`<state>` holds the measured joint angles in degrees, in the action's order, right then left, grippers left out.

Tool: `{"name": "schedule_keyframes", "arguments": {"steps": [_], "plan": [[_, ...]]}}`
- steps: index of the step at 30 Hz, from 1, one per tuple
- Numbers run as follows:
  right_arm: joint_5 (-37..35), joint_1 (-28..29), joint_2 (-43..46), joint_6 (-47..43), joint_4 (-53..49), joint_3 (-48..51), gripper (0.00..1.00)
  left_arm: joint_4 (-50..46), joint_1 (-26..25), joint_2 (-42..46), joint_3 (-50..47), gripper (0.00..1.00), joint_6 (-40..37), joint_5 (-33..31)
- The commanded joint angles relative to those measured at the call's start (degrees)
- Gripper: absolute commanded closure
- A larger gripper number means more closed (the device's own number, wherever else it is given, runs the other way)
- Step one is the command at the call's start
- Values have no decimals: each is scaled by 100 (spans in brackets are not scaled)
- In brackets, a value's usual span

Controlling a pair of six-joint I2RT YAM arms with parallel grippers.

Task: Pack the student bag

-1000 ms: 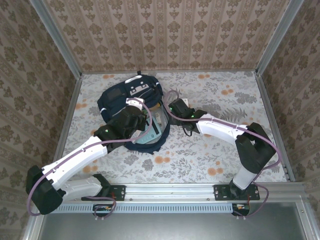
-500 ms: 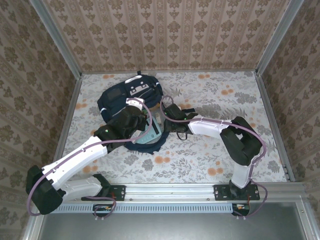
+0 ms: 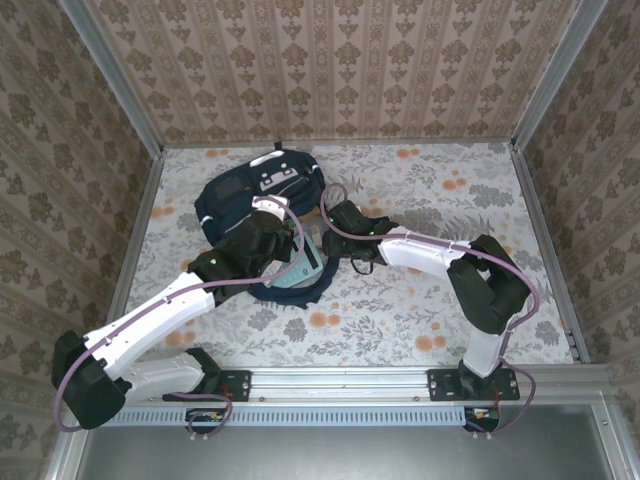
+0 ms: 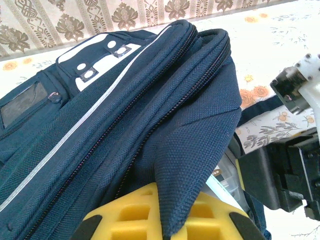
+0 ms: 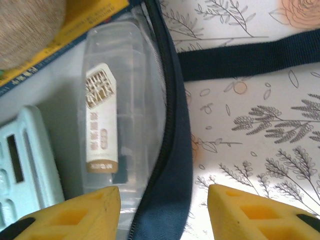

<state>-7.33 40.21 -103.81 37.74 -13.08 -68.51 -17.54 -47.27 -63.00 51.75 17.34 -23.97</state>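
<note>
The student bag (image 3: 255, 190), a navy backpack with white stripes, lies at the back left of the table with its mouth facing the arms. My left gripper (image 4: 172, 227) is shut on the bag's upper flap (image 4: 195, 150) and holds it lifted. My right gripper (image 5: 165, 212) stands open at the mouth, its yellow fingers (image 5: 75, 212) on either side of the lower zip edge (image 5: 172, 150) without pinching it. Inside lie a clear plastic box (image 5: 107, 115) with a label, a light blue calculator (image 5: 20, 170) and a yellow book (image 5: 75, 25).
A dark strap (image 5: 250, 60) of the bag trails over the flowered tablecloth (image 5: 260, 150) to the right of the mouth. The two grippers sit close together at the mouth (image 3: 310, 245). Patterned walls close in the table on three sides.
The right arm has folded inward, bringing its gripper left to the bag's mouth. Its jaws narrowed a little. The left arm and the lifted flap have stayed put.
</note>
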Motion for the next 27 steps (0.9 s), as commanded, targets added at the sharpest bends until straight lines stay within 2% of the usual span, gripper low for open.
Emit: {"name": "schedule_keyframes", "arguments": {"steps": [1,4,8,11,12,24,25,27], "plan": [[-256,31,-404,-36,-351,-365,49,394,-47,170,132,99,50,42],[-371,27,-531,-63,-371,-387,54,401,-55,174,125,99,37,41],[-432,21,-327,-103,-340,-257,83,401,-55,156,134,100,41,53],[-673,9,10,-178,-413,-182,98,421,-61,148,126,100,48,126],[-748,-10,135,-220,-441,-173,100,433,-63,147,127,100,50,153],[-571,-658,624,-424,-665,-297,100,538,-341,-195,292,100,-217,559],[-569,-674,654,-424,-642,-227,98,524,-363,-235,334,100,-242,591],[-515,-681,785,-484,-505,3,82,489,-404,-371,409,100,-276,630]]}}
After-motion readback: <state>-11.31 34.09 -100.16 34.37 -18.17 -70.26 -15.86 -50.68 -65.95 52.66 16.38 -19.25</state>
